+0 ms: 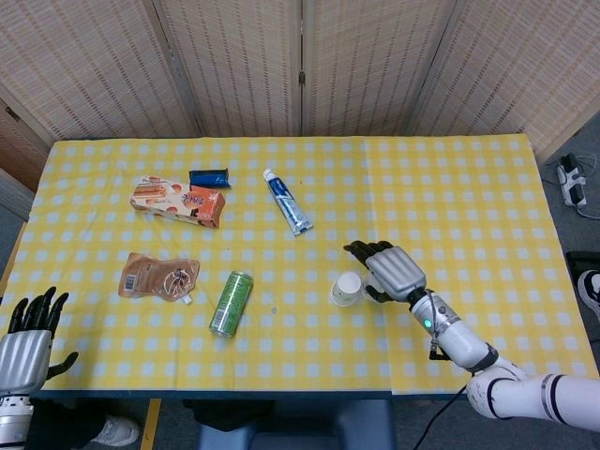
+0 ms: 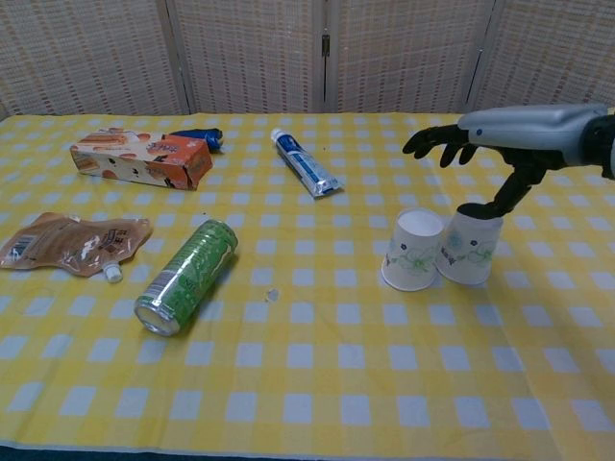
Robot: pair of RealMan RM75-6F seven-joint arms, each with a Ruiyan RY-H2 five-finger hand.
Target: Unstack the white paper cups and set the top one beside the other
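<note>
Toward the right part of the tabletop's front edge, 2 white paper cups [image 2: 437, 250] are standing touching, upside down, while the right hand [image 2: 495, 139] is hovering above them with fingers spread, holding nothing, so it should be rising straight up without brushing either cup.

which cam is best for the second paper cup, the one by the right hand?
Chest view: that paper cup stands mostly visible, upside down, touching its neighbor. In the head view the right hand covers most of it; only the neighbor shows fully.
</note>
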